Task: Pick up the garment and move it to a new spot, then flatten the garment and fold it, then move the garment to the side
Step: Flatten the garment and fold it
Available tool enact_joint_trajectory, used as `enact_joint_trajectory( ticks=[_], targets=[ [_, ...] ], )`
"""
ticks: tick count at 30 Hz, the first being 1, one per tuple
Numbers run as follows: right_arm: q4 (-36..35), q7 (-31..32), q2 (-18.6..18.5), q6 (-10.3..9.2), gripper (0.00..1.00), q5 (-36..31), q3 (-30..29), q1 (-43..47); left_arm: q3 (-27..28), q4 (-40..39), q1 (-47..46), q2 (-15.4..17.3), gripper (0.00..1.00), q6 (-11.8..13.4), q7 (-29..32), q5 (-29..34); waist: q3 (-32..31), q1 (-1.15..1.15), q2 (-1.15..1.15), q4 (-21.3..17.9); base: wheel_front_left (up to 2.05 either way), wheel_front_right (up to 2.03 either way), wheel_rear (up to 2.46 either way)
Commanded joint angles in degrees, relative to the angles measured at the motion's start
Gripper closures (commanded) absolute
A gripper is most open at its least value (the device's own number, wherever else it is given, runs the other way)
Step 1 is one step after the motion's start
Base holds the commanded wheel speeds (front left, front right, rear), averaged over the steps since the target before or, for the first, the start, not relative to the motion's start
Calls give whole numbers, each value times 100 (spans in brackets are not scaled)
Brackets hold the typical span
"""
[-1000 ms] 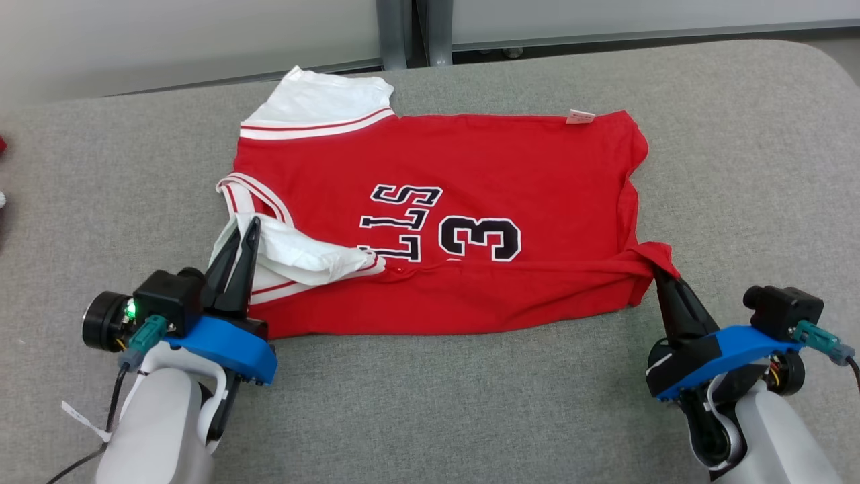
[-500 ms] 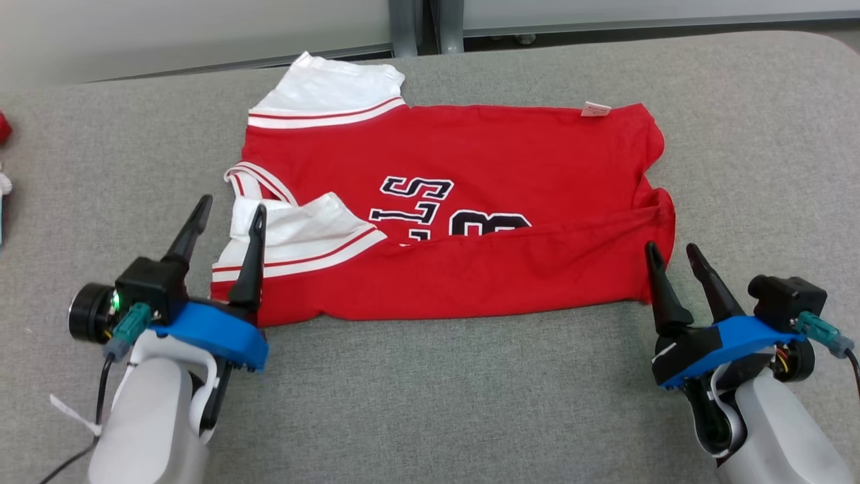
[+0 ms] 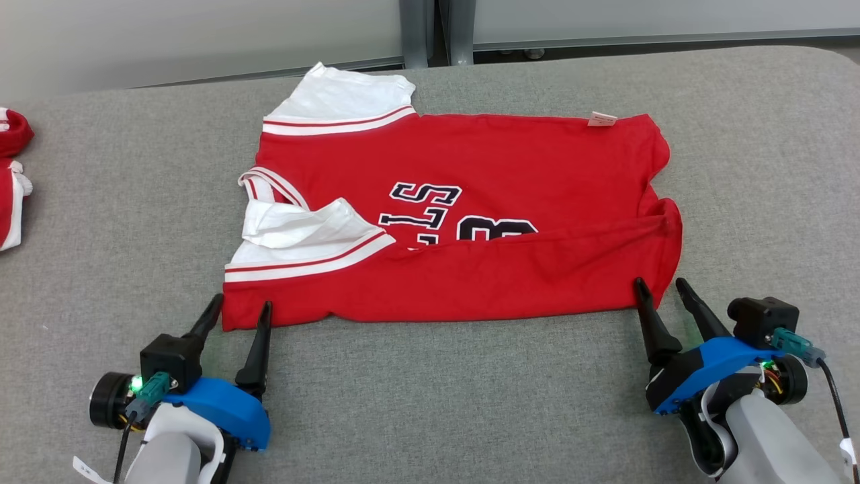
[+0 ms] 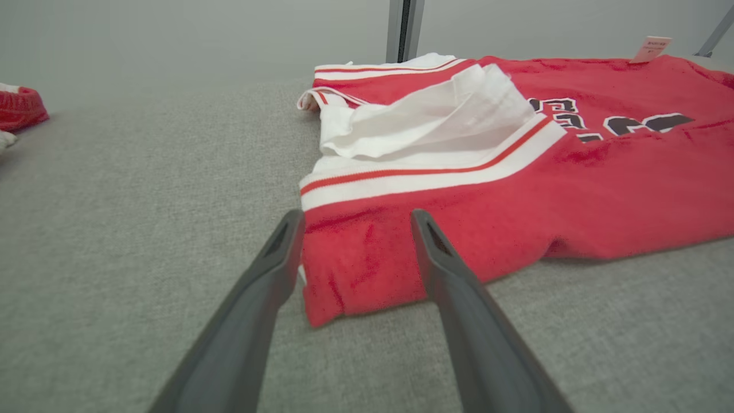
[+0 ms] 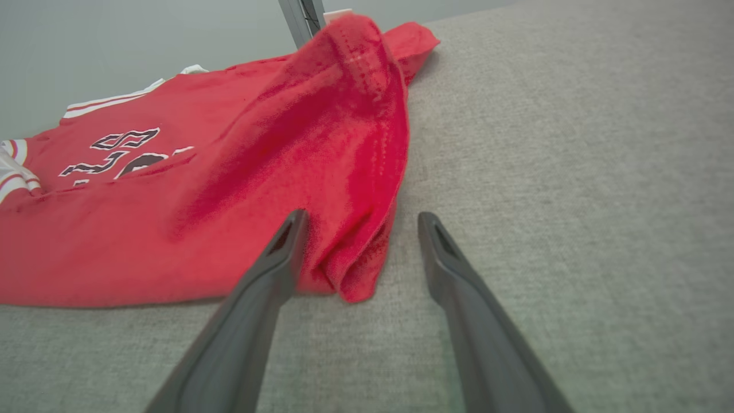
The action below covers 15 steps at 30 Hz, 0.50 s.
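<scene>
You have the red basketball jersey lying across the middle of the grey padded table, neck end to the left and hem to the right. Its near long edge is folded over toward the far side, so the fold covers the lower half of the black lettering and number. One white sleeve sticks out at the far left corner, the other lies rumpled on top at the near left. A small tag shows on the far edge. Your left gripper sits at the jersey's near left corner, fingers spread apart and empty, the corner lying between their tips. Your right gripper is likewise released and holds nothing, at the bunched near right corner. Whether any fingertip touches the cloth, you cannot tell. Another red-and-white garment lies at the table's far left edge.
</scene>
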Motion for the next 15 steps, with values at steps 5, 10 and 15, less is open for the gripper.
enact_joint_trajectory(
  ticks=[5,10,15],
  targets=[
    [288,-48,36,-2,0,-116,113,-223,-118,416,-68,45,0,-24,4,-196,45,0,0,0,0,0,0],
    [606,-76,63,-2,75,-91,189,-367,-142,752,-163,22,0,-24,9,-297,49,0,0,0,0,0,0],
    [776,-174,86,-3,100,-65,231,-398,-245,927,-199,-22,96,-24,15,-392,-34,0,0,16,0,0,0]
  ],
)
